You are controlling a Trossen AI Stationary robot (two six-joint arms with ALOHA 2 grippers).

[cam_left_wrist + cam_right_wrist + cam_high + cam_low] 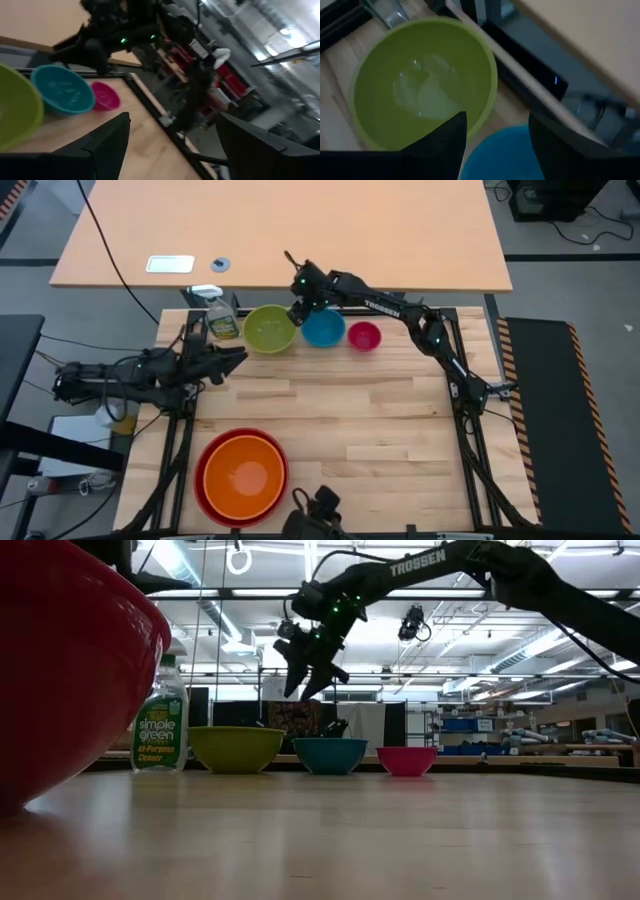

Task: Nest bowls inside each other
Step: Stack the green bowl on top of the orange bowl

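Three bowls stand on their bases in a row along the table's far edge: yellow-green point(269, 328), blue point(323, 328) and pink point(364, 336). At the near left the orange bowl point(243, 476) sits inside the red bowl point(207, 480). My right gripper point(300, 308) hangs open and slanting downward above the gap between the yellow-green bowl point(420, 80) and the blue bowl point(510, 155), well clear of both in the low view point(305, 685). My left gripper point(235, 358) is open and level at the table's left edge, holding nothing.
A spray bottle point(220, 313) stands just left of the yellow-green bowl at the far left corner. The red bowl point(70, 670) looms close in the low view. Bare wood lies across the table's middle and right point(380, 420). A tan tabletop point(300, 230) lies beyond the far edge.
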